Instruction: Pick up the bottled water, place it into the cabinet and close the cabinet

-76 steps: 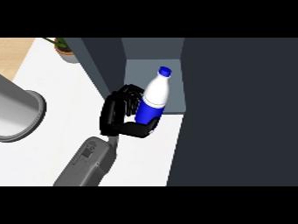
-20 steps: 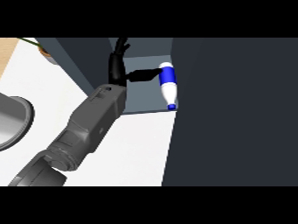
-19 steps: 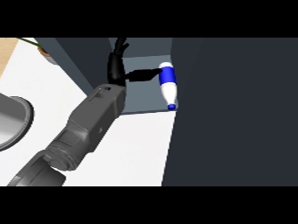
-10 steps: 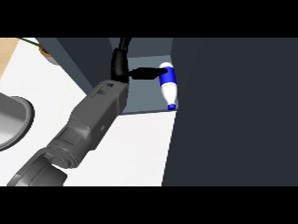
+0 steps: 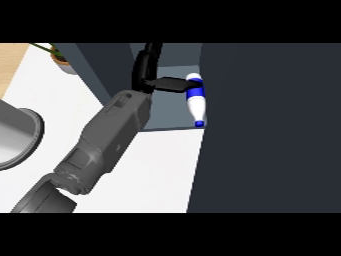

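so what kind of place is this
Probably a kitchen: a white counter, a dark cabinet open with a water bottle lying inside, and a potted plant behind.

bottled water (image 5: 196, 100) in cabinet (image 5: 170, 116) — robot hand (image 5: 148, 74) at its left

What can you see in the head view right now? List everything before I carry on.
bottled water: one, white with blue label and cap, lying on its side on the cabinet's floor.
cabinet: one, dark grey, open, upper middle.
dark panel: one, fills the right; probably the cabinet's door.
counter: one, white, centre and left.
potted plant: one, green leaves, brownish pot, top left.
grey cylinder: one, left edge; cannot tell what it is.
left forearm: grey, coming in from lower left.
left hand: black, open, inside the cabinet, touching the bottled water.
right hand: not in view.
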Controlling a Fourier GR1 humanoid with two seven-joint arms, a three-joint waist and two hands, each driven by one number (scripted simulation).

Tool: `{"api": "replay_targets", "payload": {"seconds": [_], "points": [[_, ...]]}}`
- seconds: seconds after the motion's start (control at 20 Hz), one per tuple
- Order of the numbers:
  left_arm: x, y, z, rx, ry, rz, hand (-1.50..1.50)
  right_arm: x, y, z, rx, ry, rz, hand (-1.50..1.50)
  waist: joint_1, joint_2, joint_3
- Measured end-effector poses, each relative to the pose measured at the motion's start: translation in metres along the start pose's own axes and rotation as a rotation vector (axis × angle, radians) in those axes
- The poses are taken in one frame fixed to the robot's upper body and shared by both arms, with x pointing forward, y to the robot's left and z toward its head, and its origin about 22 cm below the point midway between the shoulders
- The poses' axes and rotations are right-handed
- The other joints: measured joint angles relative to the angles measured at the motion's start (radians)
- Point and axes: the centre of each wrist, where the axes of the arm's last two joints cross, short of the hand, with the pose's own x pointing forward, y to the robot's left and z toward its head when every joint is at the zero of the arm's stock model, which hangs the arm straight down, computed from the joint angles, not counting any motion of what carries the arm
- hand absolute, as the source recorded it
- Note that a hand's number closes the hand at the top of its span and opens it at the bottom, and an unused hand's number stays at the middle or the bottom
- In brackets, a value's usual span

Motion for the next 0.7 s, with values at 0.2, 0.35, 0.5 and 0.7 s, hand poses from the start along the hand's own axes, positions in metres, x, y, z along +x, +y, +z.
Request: {"api": "replay_targets", "payload": {"seconds": [0.2,0.35,0.5,0.7], "points": [[-0.003,-0.004,0.012,-0.019,0.003,0.076,-1.50,0.000,-0.001,-0.001,-0.004,0.001,0.004,-1.50,0.013,-0.006,0.000],[-0.005,-0.010,0.024,-0.035,0.010,0.118,-1.50,0.000,0.001,0.002,-0.001,0.008,-0.003,-1.50,0.025,-0.011,0.000],[-0.007,-0.011,0.039,-0.052,0.023,0.148,1.50,0.000,-0.001,0.001,-0.005,0.014,0.012,-1.50,0.047,-0.015,0.000],[-0.005,-0.008,0.063,-0.066,0.040,0.175,1.50,0.003,-0.001,-0.003,0.005,0.022,0.020,-1.50,0.067,-0.020,0.000]]}}
